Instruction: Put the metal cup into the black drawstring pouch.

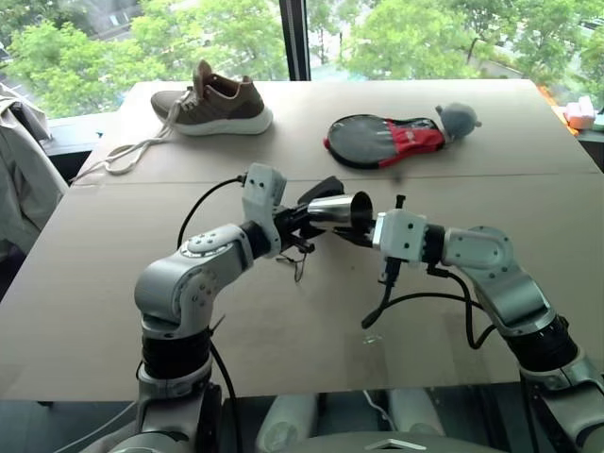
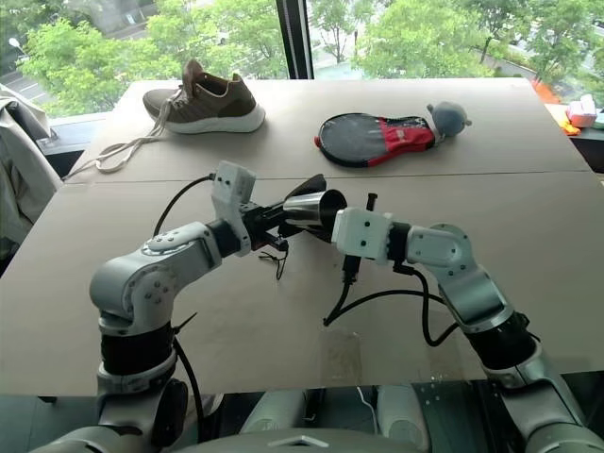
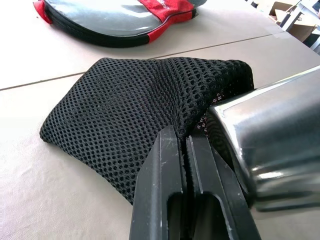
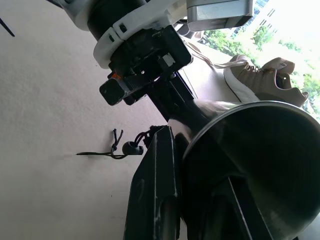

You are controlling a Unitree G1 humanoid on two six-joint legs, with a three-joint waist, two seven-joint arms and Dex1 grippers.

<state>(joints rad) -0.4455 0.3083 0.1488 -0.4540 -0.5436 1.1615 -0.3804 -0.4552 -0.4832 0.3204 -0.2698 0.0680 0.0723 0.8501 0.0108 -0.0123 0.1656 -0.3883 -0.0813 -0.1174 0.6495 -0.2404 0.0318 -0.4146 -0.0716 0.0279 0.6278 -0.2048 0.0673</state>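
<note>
Above the tabletop's middle: right claw is gripping the metal cup by its rim, clamped. Left claw is pinching the black drawstring pouch, clamped; cup touching pouch mouth. Beyond, near the far edge: shoe, paddle case.

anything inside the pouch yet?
The metal cup sits at the black drawstring pouch mouth, base end going in. How deep it reaches is covered by mesh; the rest of the interior is hidden.
</note>
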